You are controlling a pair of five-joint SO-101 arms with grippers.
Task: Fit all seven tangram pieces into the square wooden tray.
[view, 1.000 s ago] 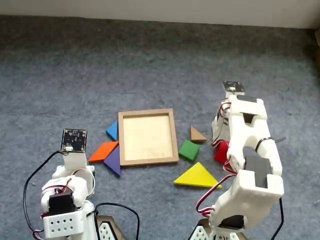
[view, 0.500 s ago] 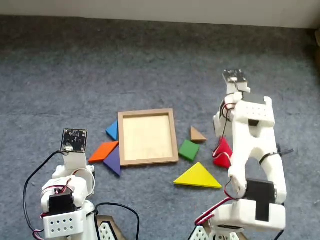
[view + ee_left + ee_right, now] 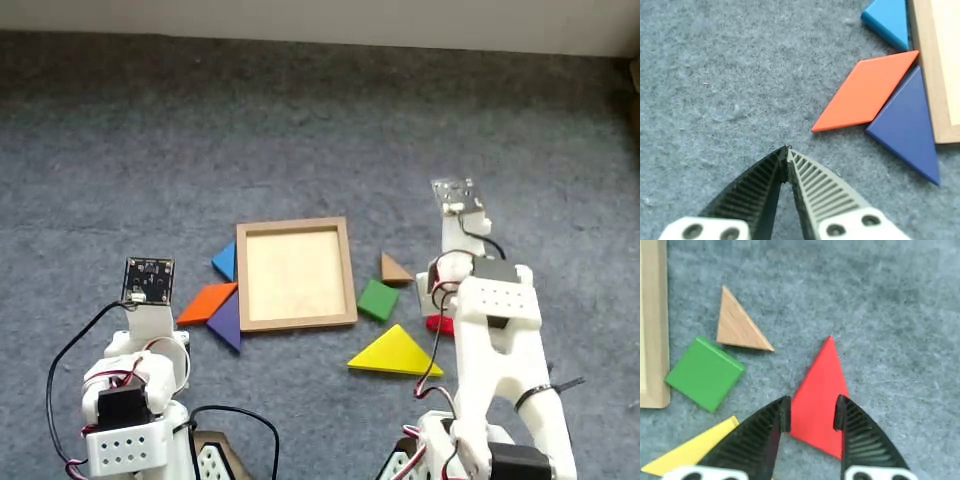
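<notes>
The square wooden tray lies empty in the middle of the carpet. To its left are a light blue triangle, an orange parallelogram and a dark blue triangle. On its right lie a tan triangle, a green square, a yellow triangle and a red triangle. My right gripper is open right over the red triangle, a finger at each side of it. My left gripper is shut and empty over bare carpet, short of the orange parallelogram.
Grey carpet covers the whole table, with open room beyond the tray and at far left. In the high view the right arm covers most of the red triangle. The left arm's base stands at the near left.
The right arm has changed pose, its upper body swinging toward the near edge and its wrist shifting slightly left, and it now hides more of the red triangle. The left arm has not moved.
</notes>
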